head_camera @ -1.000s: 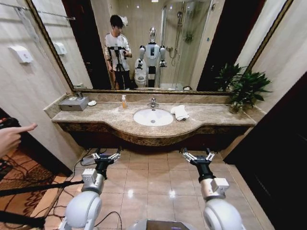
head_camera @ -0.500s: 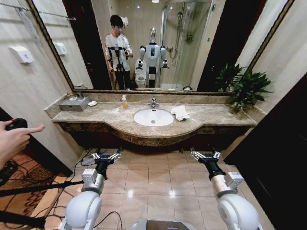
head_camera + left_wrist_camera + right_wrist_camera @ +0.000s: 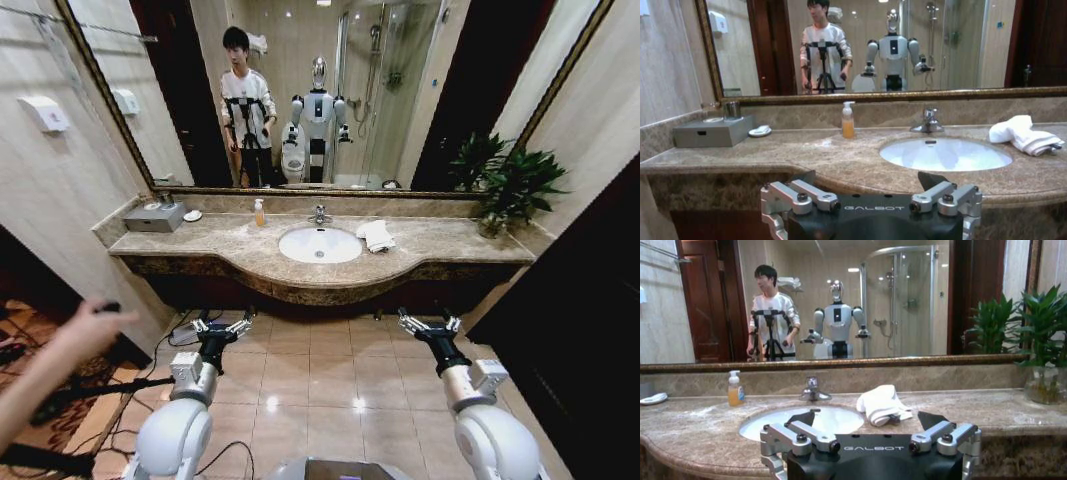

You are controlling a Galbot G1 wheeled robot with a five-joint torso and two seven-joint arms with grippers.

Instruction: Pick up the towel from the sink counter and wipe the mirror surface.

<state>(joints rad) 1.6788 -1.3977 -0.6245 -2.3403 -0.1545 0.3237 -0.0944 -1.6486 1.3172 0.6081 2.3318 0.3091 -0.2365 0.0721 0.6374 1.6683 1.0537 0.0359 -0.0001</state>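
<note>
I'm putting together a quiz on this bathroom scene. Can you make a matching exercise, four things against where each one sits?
Things:
1. towel
2. soap bottle
3. potted plant
4. grey box

Places:
A. far left end of the sink counter
B. far right end of the counter
C. just right of the basin
D. left of the tap, at the back

Pairs: 1-C, 2-D, 3-B, 4-A
</note>
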